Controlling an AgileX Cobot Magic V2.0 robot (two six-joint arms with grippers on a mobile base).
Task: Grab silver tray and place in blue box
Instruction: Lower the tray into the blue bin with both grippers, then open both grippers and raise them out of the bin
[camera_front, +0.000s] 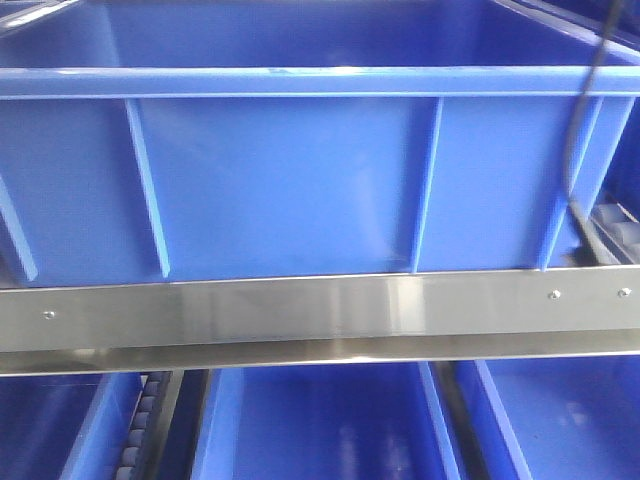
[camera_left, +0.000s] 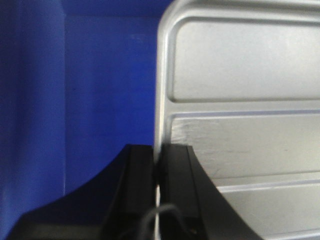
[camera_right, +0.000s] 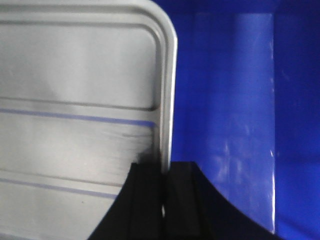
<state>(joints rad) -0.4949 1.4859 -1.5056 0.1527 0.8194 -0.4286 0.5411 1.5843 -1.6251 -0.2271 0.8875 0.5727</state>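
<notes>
The silver tray (camera_left: 240, 75) fills the right of the left wrist view, and my left gripper (camera_left: 157, 165) is shut on its left rim, one black finger on each side. In the right wrist view the silver tray (camera_right: 75, 75) fills the left, and my right gripper (camera_right: 164, 172) is shut on its right rim. Behind the tray in both wrist views lies the inside of the blue box (camera_left: 75, 100), whose floor and wall (camera_right: 235, 100) show. From the front, the blue box (camera_front: 290, 180) shows its ribbed outer wall and rim; tray and grippers are hidden there.
A steel rail (camera_front: 300, 310) runs across under the blue box. Below it stand more blue crates (camera_front: 320, 420). A roller track (camera_front: 140, 420) sits at lower left. A black cable (camera_front: 585, 100) hangs at the right.
</notes>
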